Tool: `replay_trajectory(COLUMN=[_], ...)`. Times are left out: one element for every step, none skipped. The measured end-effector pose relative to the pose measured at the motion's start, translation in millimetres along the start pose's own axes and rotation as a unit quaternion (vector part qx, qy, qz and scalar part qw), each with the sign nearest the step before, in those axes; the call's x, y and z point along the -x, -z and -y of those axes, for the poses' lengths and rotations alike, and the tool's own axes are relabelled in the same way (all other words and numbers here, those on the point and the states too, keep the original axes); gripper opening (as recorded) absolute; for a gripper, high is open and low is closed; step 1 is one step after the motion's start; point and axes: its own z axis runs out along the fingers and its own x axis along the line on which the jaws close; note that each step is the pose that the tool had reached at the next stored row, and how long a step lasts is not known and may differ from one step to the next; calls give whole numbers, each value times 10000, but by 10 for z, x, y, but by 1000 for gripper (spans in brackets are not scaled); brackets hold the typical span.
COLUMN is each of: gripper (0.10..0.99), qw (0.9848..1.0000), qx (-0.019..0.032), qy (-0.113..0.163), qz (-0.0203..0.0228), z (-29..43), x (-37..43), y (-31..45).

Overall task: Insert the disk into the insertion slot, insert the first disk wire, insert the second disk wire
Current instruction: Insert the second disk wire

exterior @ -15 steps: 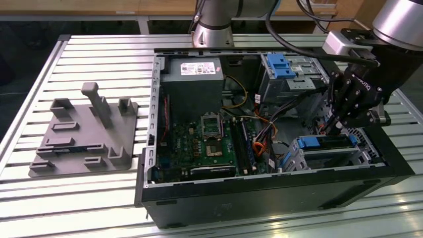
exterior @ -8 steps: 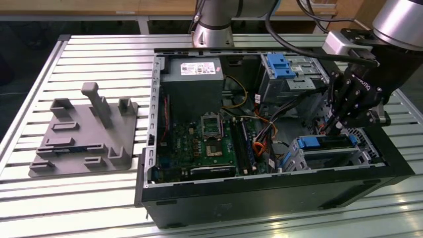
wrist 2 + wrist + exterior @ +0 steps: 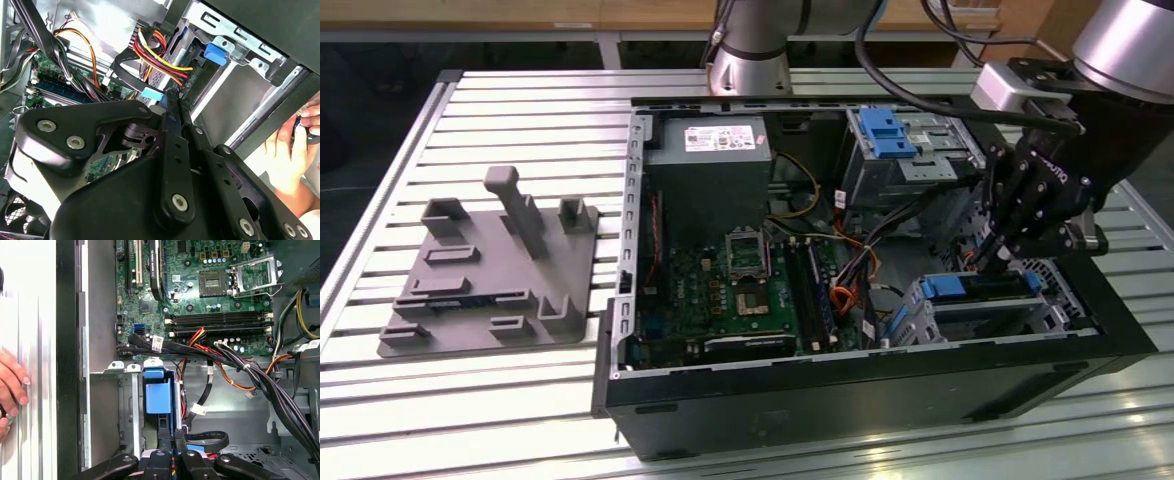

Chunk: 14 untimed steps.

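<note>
1. Disk [image 3: 983,289] placement comes first: it sits inside the insertion slot [image 3: 994,318], the low perforated cage in the corner of the computer case [image 3: 854,390] at the exterior view's right, its blue carrier edge showing at the cage mouth. Judged from that, the disk step looks done.

2. In the first wrist view the same blue carrier [image 3: 158,395] lies framed by the cage's metal rails, with the end effector [image 3: 172,447] directly before it.

3. End effector state: the two fingers are pressed together, and in the second wrist view their tips [image 3: 172,97] meet right at a small light-blue connector [image 3: 151,93] on a black cable. Whether they actually pinch that plug I cannot tell.

4. Bundled red, yellow and orange wires [image 3: 160,57] drape just past the connector, likely why the approach is narrow and tip-first.

5. Arm pose: the wrist hangs down into the open case over the cage, fingers aimed at the disk's end.

6. A person's hand [image 3: 292,150] rests outside the case wall on the tabletop [image 3: 480,390].
</note>
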Motion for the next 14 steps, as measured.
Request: replay_trajectory(gripper=[145, 145, 145, 145, 145, 145, 145, 145, 145, 145, 145, 145, 145, 145], qw=[10000, 10000, 10000, 10000, 10000, 10000, 10000, 10000, 10000, 10000, 10000, 10000, 10000, 10000], qx=[0, 0, 0, 0, 0, 0, 0, 0, 0, 0, 0, 0, 0, 0], qy=[0, 0, 0, 0, 0, 0, 0, 0, 0, 1, 1, 1, 1, 2], qz=[0, 0, 0, 0, 0, 0, 0, 0, 0, 0, 0, 0, 0, 0], z=[0, 1, 1, 1, 1, 1, 2, 2, 3, 5, 7, 7, 8, 9], x=[-4, -8, -15, -18, -19, -19, -19, -20, -20, -19, -19, -19, -19, -18], y=[-1, -1, -2, -3, -3, -3, -4, -5, -5, -6, -7, -8, -8, -16])
